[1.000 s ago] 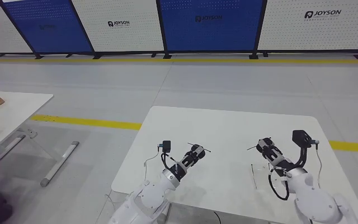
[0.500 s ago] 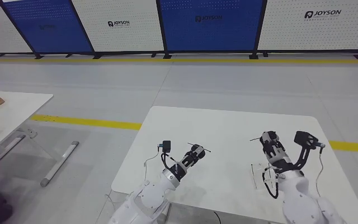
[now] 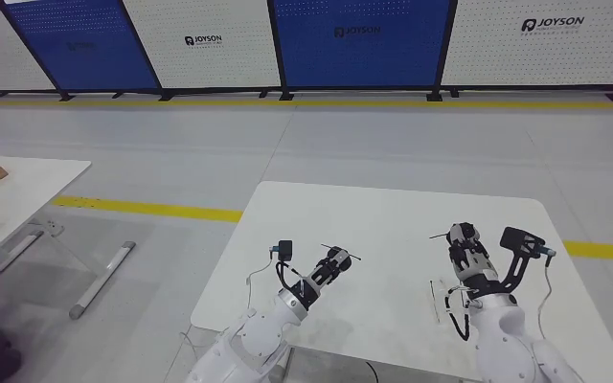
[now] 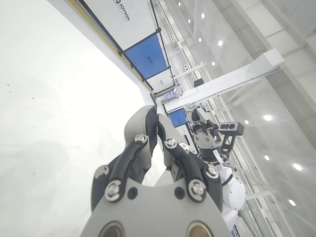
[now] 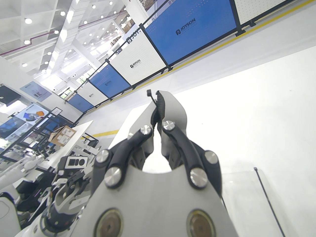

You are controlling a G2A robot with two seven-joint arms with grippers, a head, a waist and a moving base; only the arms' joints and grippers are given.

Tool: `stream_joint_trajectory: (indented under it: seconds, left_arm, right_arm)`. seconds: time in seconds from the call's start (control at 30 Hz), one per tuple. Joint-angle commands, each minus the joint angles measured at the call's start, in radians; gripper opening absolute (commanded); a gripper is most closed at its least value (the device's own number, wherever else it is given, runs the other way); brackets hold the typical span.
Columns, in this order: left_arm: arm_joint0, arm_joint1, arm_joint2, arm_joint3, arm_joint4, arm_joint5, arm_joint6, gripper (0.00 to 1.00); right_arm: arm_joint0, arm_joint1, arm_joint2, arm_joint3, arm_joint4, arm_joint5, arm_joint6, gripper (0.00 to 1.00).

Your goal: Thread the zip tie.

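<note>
Over the table, right fingers clench the zip tie, head poking past their tips; left fingers pressed together.

Logo lettering on blue panel, same logo on white perforated panel

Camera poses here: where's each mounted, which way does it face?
Top view: above the arms, looking down over the table toward fence panels; left gripper and right gripper show.
Left wrist view: behind the left gripper, shut on a black strip, facing the right gripper.
Right wrist view: behind the right gripper, shut on a zip tie, facing the fence panels.
Shared: top and right wrist views show the spare zip tie on the table.
</note>
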Motion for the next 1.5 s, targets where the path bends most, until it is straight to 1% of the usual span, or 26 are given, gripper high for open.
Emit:
stream_joint_trajectory:
  seconds: [0.0,1.0,1.03,1.13,1.27,1.3,1.37,1.47]
  left_arm:
    - [0.000,0.000,0.000,0.000,0.000,0.000,0.000,0.00]
    - [0.000,0.000,0.000,0.000,0.000,0.000,0.000,0.00]
    - [0.000,0.000,0.000,0.000,0.000,0.000,0.000,0.00]
    - [-0.002,0.000,-0.001,0.002,0.002,0.001,0.007,0.00]
    - [-0.016,-0.005,-0.004,0.023,0.002,-0.009,0.060,0.00]
    - [-0.020,-0.006,-0.001,0.027,0.009,-0.011,0.066,0.00]
    - [-0.030,-0.009,0.012,0.038,0.028,-0.014,0.082,0.00]
    - [-0.046,-0.014,0.037,0.058,0.076,-0.013,0.107,0.00]
  right_arm:
    - [0.000,0.000,0.000,0.000,0.000,0.000,0.000,0.00]
    - [0.000,0.000,0.000,0.000,0.000,0.000,0.000,0.00]
    - [-0.003,-0.002,0.000,-0.001,0.014,-0.004,-0.006,0.00]
    - [-0.018,-0.013,-0.013,0.011,0.079,-0.023,-0.079,0.00]
    - [-0.026,-0.035,-0.053,0.047,0.154,-0.050,-0.213,0.00]
    - [-0.026,-0.040,-0.063,0.059,0.154,-0.054,-0.245,0.00]
    - [-0.021,-0.051,-0.091,0.081,0.162,-0.070,-0.309,0.00]
    - [-0.013,-0.065,-0.128,0.104,0.174,-0.086,-0.353,0.00]
